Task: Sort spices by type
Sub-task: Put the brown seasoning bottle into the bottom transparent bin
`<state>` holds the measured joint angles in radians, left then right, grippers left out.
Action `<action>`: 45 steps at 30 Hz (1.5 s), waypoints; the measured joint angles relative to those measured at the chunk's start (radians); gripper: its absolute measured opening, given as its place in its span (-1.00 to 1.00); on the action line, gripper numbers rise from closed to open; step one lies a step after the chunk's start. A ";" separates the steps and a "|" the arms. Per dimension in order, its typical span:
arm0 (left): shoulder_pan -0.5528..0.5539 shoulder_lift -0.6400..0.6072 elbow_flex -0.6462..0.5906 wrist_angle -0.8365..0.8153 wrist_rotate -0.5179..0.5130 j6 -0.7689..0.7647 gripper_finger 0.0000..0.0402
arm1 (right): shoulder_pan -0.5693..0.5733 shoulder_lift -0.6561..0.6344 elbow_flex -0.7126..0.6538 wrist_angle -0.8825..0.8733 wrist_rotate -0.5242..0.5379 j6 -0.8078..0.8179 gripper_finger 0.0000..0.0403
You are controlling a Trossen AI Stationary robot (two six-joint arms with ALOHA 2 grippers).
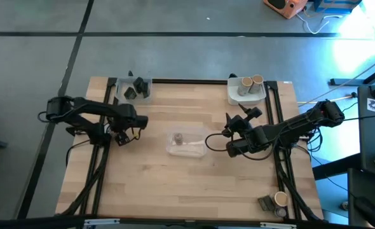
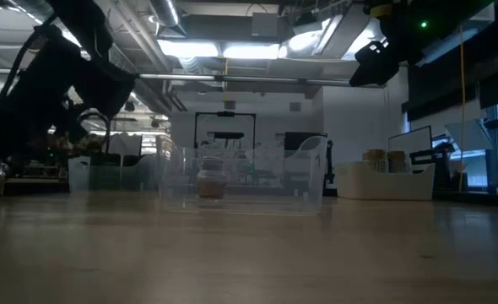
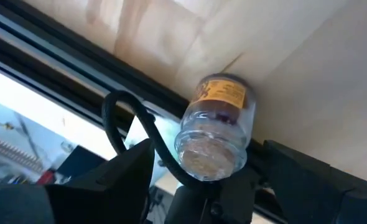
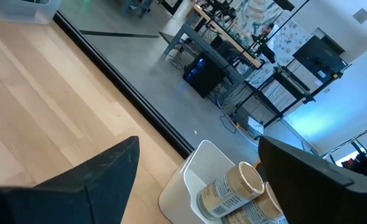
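Note:
A small glass spice jar [image 3: 214,127] with an orange label sits at the table's left edge, beside the black rail. My left gripper [image 3: 208,146] [image 1: 121,137] points steeply down with one open finger on either side of the jar, a gap showing at each. My right gripper [image 4: 199,146] [image 1: 229,130] hangs open over mid-table, right of centre, aimed at the white tray [image 4: 183,180] holding two tan cylinders [image 4: 230,186]. A grey-brown jar [image 1: 178,138] stands in the clear tray [image 1: 194,149] at the table's centre. Dark blocky spices [image 1: 133,89] lie in the far-left tray.
A dark block [image 1: 265,202] and a tan cylinder [image 1: 280,199] stand at the near right corner. Black rails [image 1: 105,159] run along the table's left, right and far edges. A black cable [image 3: 140,124] loops in front of the left fingers. Bare wood lies near the front edge.

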<state>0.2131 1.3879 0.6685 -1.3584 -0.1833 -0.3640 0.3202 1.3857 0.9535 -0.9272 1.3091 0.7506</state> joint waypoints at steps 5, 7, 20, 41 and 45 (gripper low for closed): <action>0.000 0.084 -0.001 -0.001 0.002 0.001 0.40 | 0.000 0.000 0.000 0.000 0.000 0.000 0.63; 0.000 0.107 -0.001 -0.001 0.003 0.002 0.40 | 0.000 0.000 0.000 0.000 -0.001 0.000 0.63; 0.000 0.128 0.013 0.010 -0.055 -0.018 0.01 | 0.000 0.000 0.000 -0.001 -0.001 0.000 0.63; -0.003 0.124 0.113 0.092 -0.051 0.016 -0.30 | 0.000 0.000 0.000 0.002 0.000 -0.001 0.63; -0.018 0.123 0.128 0.108 -0.041 0.005 -0.29 | 0.000 0.000 0.000 0.002 0.000 -0.001 0.63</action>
<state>0.1951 1.5112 0.7969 -1.2503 -0.2240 -0.3587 0.3202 1.3857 0.9535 -0.9257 1.3090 0.7498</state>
